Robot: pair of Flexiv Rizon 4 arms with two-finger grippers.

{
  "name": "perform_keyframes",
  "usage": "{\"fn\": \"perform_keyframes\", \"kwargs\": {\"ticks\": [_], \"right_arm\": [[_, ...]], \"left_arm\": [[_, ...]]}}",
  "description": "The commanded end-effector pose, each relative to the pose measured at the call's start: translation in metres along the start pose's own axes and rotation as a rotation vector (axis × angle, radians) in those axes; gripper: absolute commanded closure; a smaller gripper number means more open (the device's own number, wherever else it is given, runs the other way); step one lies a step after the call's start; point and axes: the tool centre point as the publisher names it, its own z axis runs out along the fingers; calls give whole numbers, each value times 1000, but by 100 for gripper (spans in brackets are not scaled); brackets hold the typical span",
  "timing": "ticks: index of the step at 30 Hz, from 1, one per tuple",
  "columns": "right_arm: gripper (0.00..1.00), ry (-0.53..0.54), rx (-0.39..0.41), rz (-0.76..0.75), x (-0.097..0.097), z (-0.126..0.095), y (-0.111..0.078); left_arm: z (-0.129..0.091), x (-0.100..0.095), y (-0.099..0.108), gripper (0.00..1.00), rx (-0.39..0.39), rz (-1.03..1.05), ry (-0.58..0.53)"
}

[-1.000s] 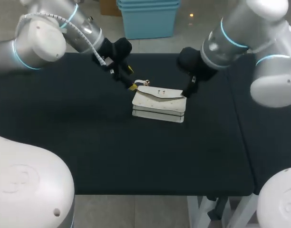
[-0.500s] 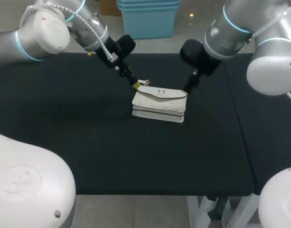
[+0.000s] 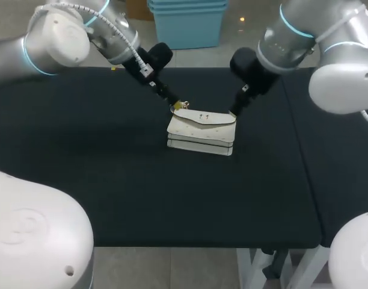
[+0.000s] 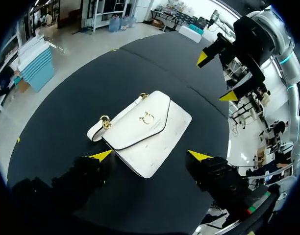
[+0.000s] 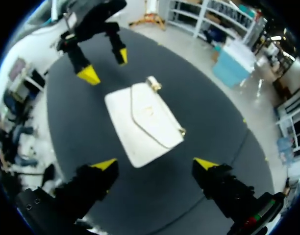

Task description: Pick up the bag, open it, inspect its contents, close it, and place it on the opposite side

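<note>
You see a table (image 3: 112, 180) with a plain matte black top. Along its right side a seam (image 3: 304, 159) runs front to back, where a second black panel (image 3: 340, 174) meets the main one; white legs (image 3: 249, 268) show below the front edge

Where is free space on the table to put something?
Bare table lies left of the white bag, right of it, and in front to the near edge. Crowded at its rear corners: left tool, right tool.

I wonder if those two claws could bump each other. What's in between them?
The white bag lies between the left gripper and the right gripper, flat on the black table. The head view shows it best.
</note>
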Motion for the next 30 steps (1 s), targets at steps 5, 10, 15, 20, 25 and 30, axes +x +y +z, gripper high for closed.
{"fn": "perform_keyframes", "kwargs": {"ticks": [5, 10, 15, 20, 25, 30], "right_arm": [[0, 237, 193, 664, -11, 7, 0], [0, 256, 120, 857, -11, 11, -13], [0, 283, 40, 969, -12, 18, -17], [0, 334, -10, 1061, -13, 30, -15], [0, 377, -22, 1181, -14, 43, -14], [0, 401, -71, 1269, -13, 49, -14]], "left_arm": [[3, 0, 4, 0, -24, -726, 26], [5, -9, 14, 0, 30, -845, 103], [12, -10, 17, 0, 80, -899, 159], [20, -15, 18, 0, 107, -954, 218], [23, -18, 20, 0, 149, -999, 256], [27, -22, 20, 0, 185, -1028, 303]]}}
